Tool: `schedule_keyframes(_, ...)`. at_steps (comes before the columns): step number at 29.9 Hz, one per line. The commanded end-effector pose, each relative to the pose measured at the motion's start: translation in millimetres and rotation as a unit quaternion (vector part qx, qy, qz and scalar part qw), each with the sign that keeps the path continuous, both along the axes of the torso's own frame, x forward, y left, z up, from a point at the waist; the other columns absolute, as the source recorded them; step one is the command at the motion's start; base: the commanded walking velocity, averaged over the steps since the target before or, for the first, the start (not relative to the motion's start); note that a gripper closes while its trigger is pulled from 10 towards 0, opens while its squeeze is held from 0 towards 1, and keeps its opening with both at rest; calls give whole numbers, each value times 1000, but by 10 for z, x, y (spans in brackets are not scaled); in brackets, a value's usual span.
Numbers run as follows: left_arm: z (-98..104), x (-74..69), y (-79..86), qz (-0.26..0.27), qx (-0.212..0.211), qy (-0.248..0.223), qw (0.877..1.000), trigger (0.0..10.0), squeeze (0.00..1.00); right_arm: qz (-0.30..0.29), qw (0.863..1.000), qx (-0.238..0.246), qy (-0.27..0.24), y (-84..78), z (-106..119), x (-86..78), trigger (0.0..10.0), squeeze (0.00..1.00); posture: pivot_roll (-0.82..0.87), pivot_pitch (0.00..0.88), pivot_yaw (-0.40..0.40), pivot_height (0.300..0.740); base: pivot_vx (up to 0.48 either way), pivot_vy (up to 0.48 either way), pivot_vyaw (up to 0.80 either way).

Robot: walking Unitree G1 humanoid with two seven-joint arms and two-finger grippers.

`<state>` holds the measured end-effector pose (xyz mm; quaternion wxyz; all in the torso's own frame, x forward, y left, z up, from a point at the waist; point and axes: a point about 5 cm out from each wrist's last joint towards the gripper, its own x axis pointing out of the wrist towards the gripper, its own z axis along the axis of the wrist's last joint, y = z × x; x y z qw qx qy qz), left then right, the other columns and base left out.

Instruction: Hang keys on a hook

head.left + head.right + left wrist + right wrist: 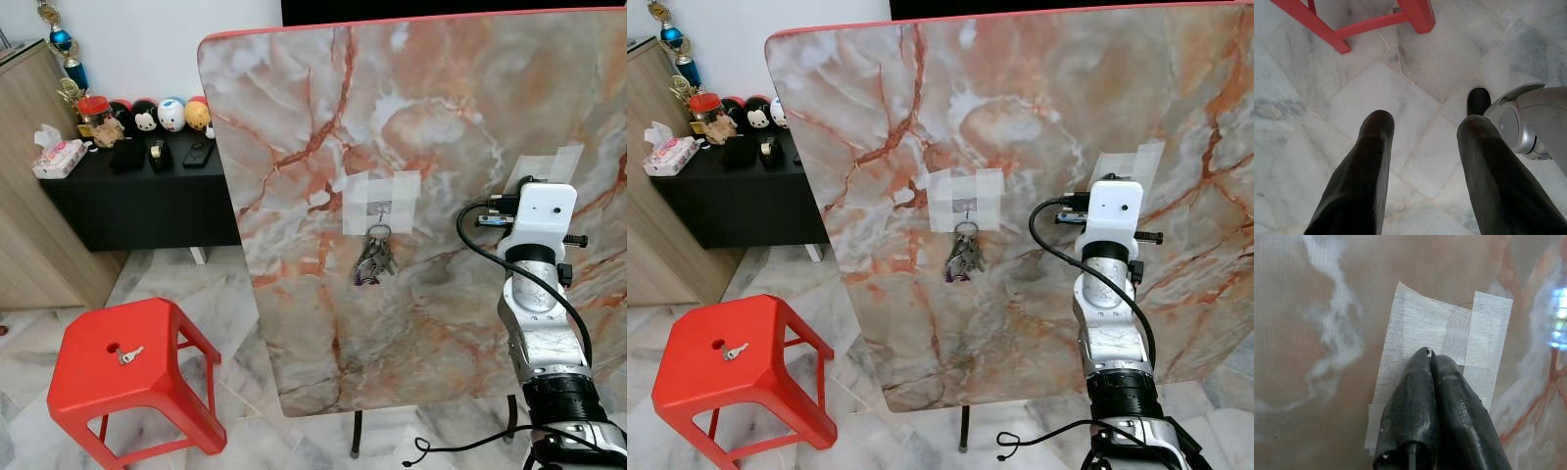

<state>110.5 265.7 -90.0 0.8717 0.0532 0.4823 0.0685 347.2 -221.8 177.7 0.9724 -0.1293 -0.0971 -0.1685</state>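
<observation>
A bunch of keys (373,259) hangs from a small hook (380,209) held by a white tape patch (382,201) in the middle of the upright marble-patterned board (441,98). Further right on the board is a second tape patch (1440,342). My right gripper (1429,357) is shut, its tips pressed against that patch, with a tiny metal glint (1428,351) at them. From the head, its white wrist housing (544,213) hides the fingers. A single key (129,354) lies on the red stool (88,377). My left gripper (1425,125) hangs open over the floor.
The red stool's legs (1376,22) are near my left gripper, and my silver leg (1528,127) is beside it. A black table (137,206) with toys and a tissue pack (59,157) stands back left by a wooden cabinet (24,225). The board's leg (356,433) and a cable (431,450) are on the floor.
</observation>
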Motion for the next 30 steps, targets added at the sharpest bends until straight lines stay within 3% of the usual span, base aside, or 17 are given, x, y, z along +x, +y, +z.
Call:
schedule_keyframes(1,10,-34,65,3,9,7,1000,10000,0,19,1000,-5,15,85,-47,12,10000,0,143,0,45,740,0,0,0)
schedule_keyframes(4,10,-34,66,2,10,7,1000,10000,0,27,1000,-2,10,88,-31,16,10000,0,143,0,45,740,0,0,0)
schedule_keyframes(5,10,-34,67,2,10,7,1000,10000,0,28,1000,-2,9,89,-28,16,10000,51,143,0,45,740,0,0,0)
schedule_keyframes(6,10,-35,68,2,10,7,1000,10000,0,41,999,-2,4,119,-15,17,10000,1000,142,0,45,740,0,0,0)
schedule_keyframes(15,8,-39,65,2,9,8,1000,10000,0,138,988,-62,-14,405,16,-37,10000,1000,140,0,43,740,0,0,0)
schedule_keyframes(18,6,-40,58,2,8,8,1000,10000,0,198,976,-94,-11,547,-30,-104,10000,1000,138,0,40,740,0,0,0)
schedule_keyframes(21,4,-41,53,2,7,8,1000,10000,0,244,965,-95,8,619,-122,-168,10000,988,139,0,37,740,0,0,0)
schedule_keyframes(22,3,-42,52,3,7,8,1000,10000,0,251,963,-96,15,627,-147,-179,10000,898,139,0,37,740,0,0,0)
schedule_keyframes(23,3,-42,52,3,6,8,1000,10000,0,263,959,-94,40,632,-231,-194,10000,141,135,0,35,740,0,0,0)
schedule_keyframes(24,3,-42,51,3,6,8,1000,10000,0,269,957,-93,57,633,-288,-205,10000,141,132,0,35,740,0,0,0)
schedule_keyframes(25,1,-41,48,3,6,8,1000,10000,0,266,953,-90,113,582,-506,-232,10000,0,125,0,34,740,0,0,0)
schedule_keyframes(26,1,-41,48,3,6,8,1000,10000,0,266,953,-90,113,582,-506,-232,10000,0,125,0,34,740,0,0,0)
schedule_keyframes(27,0,-41,43,1,5,9,1000,10000,0,242,952,-72,175,478,-797,-278,10000,0,124,0,34,740,0,0,0)
schedule_keyframes(30,-2,-40,37,0,3,9,1000,10000,0,197,954,-39,224,343,-1126,-368,10000,0,121,0,33,740,0,0,0)
